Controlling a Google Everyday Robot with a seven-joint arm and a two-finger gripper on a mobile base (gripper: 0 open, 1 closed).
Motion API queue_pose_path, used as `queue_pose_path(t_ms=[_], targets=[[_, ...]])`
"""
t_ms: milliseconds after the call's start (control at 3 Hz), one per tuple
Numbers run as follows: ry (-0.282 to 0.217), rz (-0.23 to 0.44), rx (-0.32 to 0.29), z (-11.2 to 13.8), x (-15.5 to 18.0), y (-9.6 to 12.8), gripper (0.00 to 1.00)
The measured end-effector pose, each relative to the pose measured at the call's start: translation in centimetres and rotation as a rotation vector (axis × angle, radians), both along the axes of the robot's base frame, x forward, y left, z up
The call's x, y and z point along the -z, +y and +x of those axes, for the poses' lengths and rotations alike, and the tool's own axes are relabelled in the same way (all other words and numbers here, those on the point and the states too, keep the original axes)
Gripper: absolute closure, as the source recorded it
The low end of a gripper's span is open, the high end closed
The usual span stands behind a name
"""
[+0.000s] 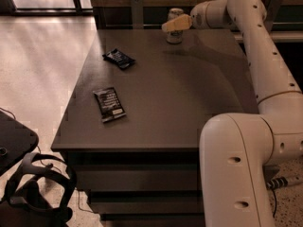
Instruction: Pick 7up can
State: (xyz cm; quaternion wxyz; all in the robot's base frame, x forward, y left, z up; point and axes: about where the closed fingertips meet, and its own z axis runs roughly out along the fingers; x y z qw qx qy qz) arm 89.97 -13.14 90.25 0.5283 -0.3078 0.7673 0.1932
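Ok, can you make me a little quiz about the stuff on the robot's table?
1. How many dark snack packets lie on the table?
2. True or false: the 7up can lies tipped over in the middle of the table.
3. Where is the tool? A) over the nearer packet B) right at the can, at the table's far edge C) down by the floor

Key
1. Two.
2. False: it stands upright at the far edge.
3. B.
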Motion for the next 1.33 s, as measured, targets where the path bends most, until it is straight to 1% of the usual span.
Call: queue_pose_path(t_ms=[333,1000,1333], targets=[[0.007,0.005,-0.032,0.2,0.7,1.6,0.02],[0.017,0.005,-0.041,0.4,1.4,2.4,0.64],[0.02,0.006,-0.044,0.5,1.7,2.7,0.87]])
